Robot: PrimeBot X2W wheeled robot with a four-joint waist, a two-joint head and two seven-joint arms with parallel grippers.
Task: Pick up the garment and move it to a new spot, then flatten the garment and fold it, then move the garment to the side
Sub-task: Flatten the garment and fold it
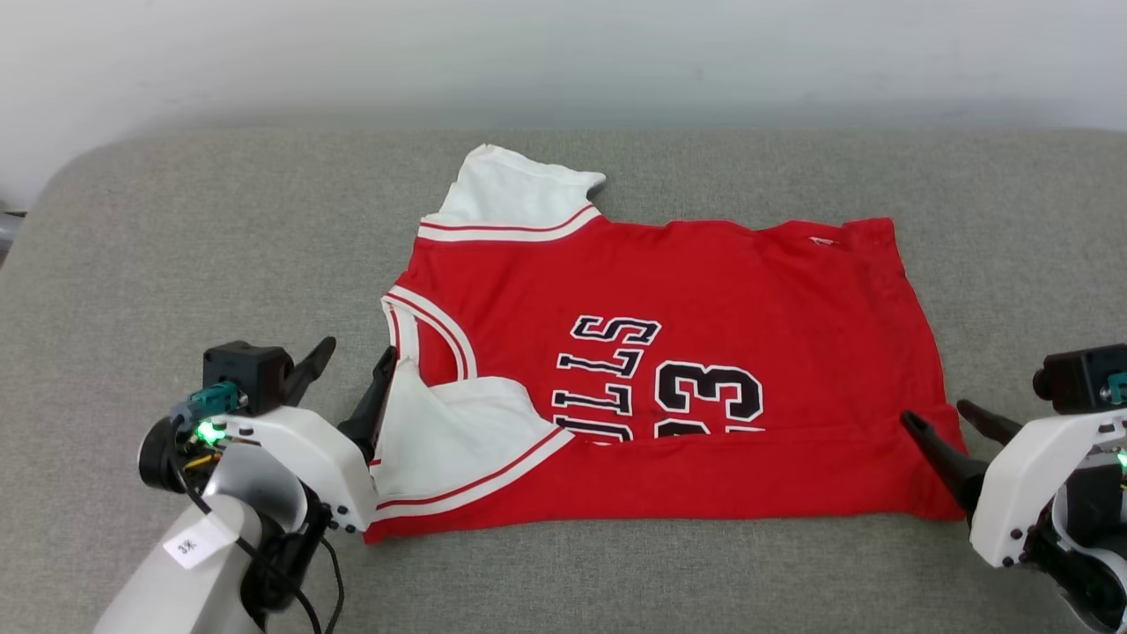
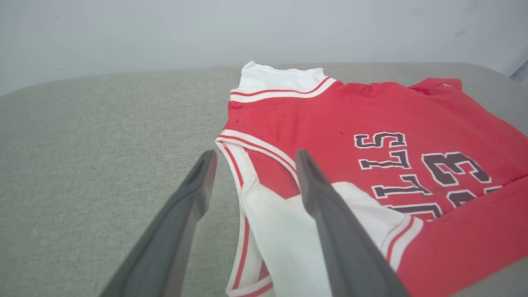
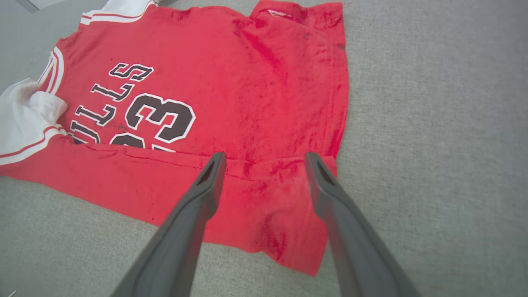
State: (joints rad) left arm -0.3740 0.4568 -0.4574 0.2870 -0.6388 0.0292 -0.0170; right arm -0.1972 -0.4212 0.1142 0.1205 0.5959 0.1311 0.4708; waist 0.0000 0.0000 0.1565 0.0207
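Folding looks underway: the garment (image 1: 704,291) lies centre-frame, lower edge turned over, my left gripper (image 1: 357,352) and right gripper (image 1: 935,414) both spread at its lower corners, needing even pinches to fold again.

A soft grey bench (image 1: 176,229) spreads from the bottom edge of the head view up to near the top. Its cloth has a fine woven look. Its corner at the upper left is round. Behind it, along the top of the frame, stands a plain pale wall (image 1: 563,53). At the far left edge, just past the round corner, a small grey thing (image 1: 4,231) peeks in. It is too cut off to tell what it is.
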